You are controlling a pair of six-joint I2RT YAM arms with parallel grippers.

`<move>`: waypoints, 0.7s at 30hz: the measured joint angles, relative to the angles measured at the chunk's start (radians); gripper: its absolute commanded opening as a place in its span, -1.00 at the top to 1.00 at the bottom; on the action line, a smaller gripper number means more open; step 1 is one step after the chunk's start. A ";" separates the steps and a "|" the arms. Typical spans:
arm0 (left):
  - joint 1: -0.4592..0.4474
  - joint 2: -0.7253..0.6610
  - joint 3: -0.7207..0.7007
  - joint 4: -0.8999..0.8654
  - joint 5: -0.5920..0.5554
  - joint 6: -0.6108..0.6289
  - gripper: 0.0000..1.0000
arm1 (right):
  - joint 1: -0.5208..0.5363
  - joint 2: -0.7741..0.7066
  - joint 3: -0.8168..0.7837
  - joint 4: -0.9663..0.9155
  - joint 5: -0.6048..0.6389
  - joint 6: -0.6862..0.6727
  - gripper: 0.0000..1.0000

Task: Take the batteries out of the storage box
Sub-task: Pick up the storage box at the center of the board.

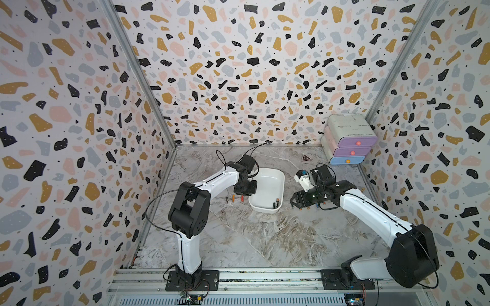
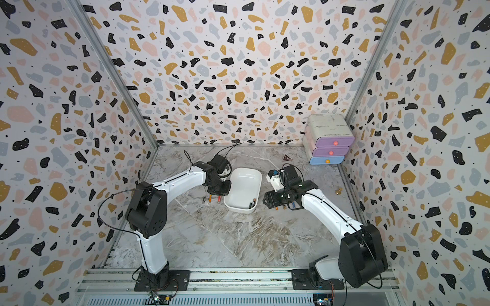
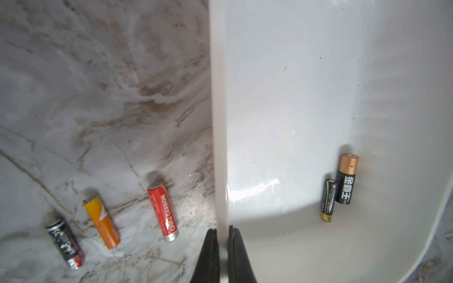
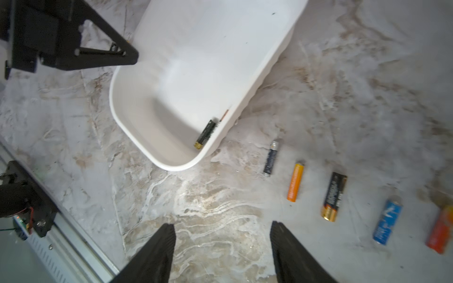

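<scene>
I've got the left gripper (image 3: 221, 231) pinched shut on the rim of the box (image 1: 267, 182), which sits mid-frame in both top views. Two batteries (image 1: 275, 204) lie in its lower corner, three loose batteries (image 1: 233, 198) just left of it. My right gripper (image 4: 221, 232) is spread wide over the tabletop (image 4: 220, 196).

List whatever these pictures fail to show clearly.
- Left gripper tips: both top views, hidden under its own body at the storage box rim.
- Black-and-copper battery: right wrist view, box wall hides nearly all.
- Orange-red battery: right wrist view, blurred, cut by the edge.
- Orange battery label: both top views, too small to read.
</scene>
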 measured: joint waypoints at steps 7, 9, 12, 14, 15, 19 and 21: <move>-0.006 -0.130 -0.151 0.057 -0.018 -0.032 1.00 | 0.051 -0.004 0.000 -0.001 -0.074 -0.044 -0.30; -0.014 -0.170 -0.178 0.058 -0.025 -0.041 1.00 | 0.068 -0.010 0.003 -0.019 -0.075 -0.081 -0.27; -0.036 -0.224 -0.206 0.063 -0.040 -0.050 1.00 | 0.130 -0.004 0.035 -0.082 -0.042 -0.146 -0.17; -0.048 -0.268 -0.241 0.083 -0.047 -0.054 1.00 | 0.180 0.003 0.060 -0.107 -0.008 -0.185 -0.12; -0.053 -0.294 -0.265 0.095 -0.052 -0.056 1.00 | 0.204 0.007 0.068 -0.111 0.008 -0.202 -0.10; -0.065 -0.378 -0.349 0.129 -0.074 -0.056 1.00 | 0.252 0.014 0.065 -0.097 0.033 -0.235 -0.09; -0.064 -0.391 -0.366 0.138 -0.081 -0.056 1.00 | 0.267 0.016 0.057 -0.071 0.040 -0.244 -0.08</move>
